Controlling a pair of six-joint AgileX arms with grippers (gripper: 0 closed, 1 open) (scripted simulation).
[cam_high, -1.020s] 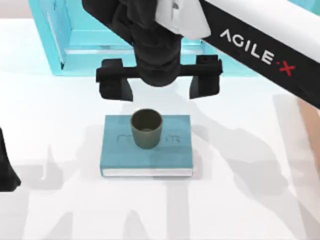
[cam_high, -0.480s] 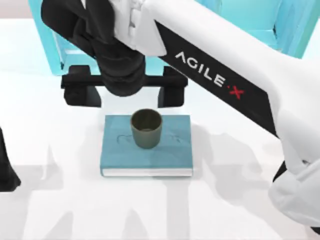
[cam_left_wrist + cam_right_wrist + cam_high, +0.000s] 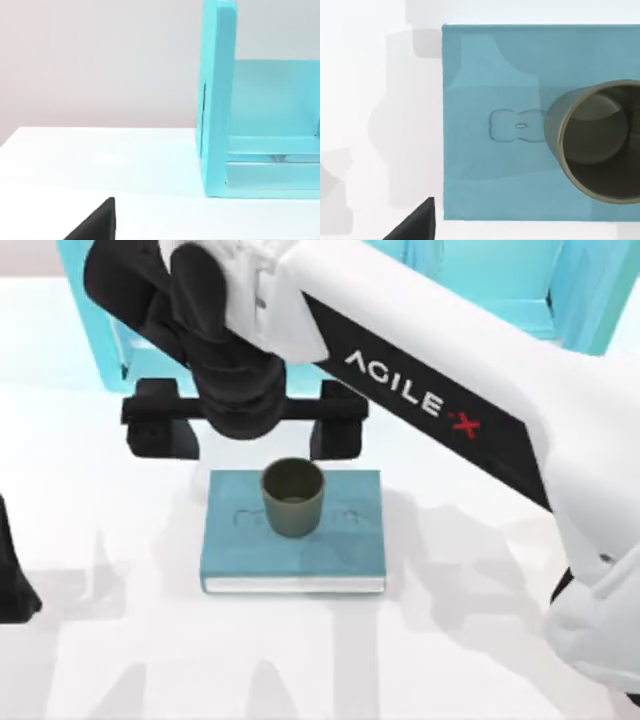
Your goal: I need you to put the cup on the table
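The right hand (image 3: 245,430) hangs released at the cup's (image 3: 293,497) eleven o'clock; centre it over the rim before descending, keeping clear of the book (image 3: 295,540).

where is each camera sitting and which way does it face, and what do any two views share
Top view: above the table, looking down at the small olive-brown cup on the flat teal book; right pincer open behind it, left arm parked at the left edge.
Left wrist view: on the left arm, facing the turquoise shelf unit.
Right wrist view: on the right arm, looking down at cup and book.
Top and right wrist views share both.
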